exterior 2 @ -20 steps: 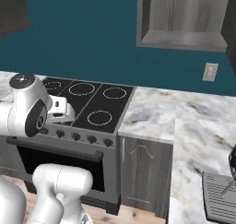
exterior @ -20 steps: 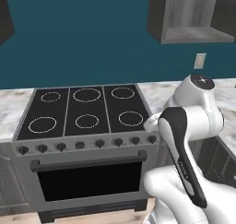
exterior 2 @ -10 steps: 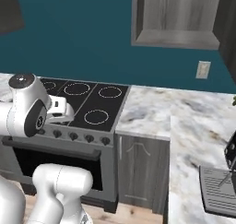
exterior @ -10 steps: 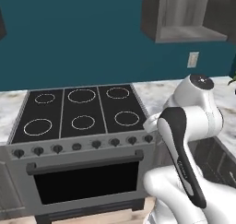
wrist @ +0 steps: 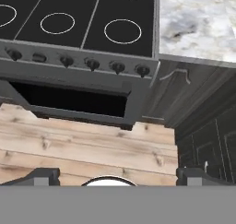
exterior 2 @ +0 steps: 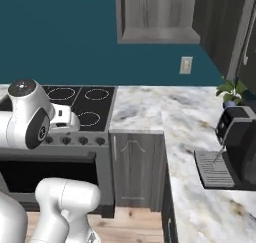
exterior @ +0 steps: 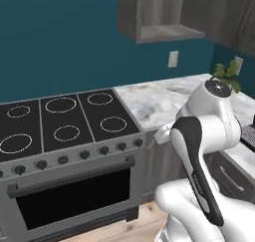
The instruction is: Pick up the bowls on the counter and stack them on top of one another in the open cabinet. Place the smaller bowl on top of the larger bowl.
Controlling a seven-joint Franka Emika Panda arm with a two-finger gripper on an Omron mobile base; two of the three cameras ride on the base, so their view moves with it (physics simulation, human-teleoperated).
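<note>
1. While no bowl can be made out on it, the counter [exterior 2: 150, 107] runs from the middle of the right base view toward the lower right corner, a white-grey marble top with tan veins; in the left base view it lies at the middle right [exterior: 154, 99].
2. At the top middle of the right base view hangs the open cabinet [exterior 2: 157, 14], a grey doorless box on the teal wall; its inside looks bare as far as I can see.
3. Left of the counter is the black stovetop [exterior 2: 82, 99], with white burner rings and a row of knobs on the front.
4. At the right edge of the right base view a black coffee machine [exterior 2: 235, 137] stands on the counter, and a small green plant [exterior 2: 231, 89] is behind it.
5. In the hand view the gripper [wrist: 117, 174] shows at the bottom edge, its two dark fingertips [wrist: 44, 174] set wide apart with nothing between them, over the wooden floor [wrist: 83, 142] before the oven.
</note>
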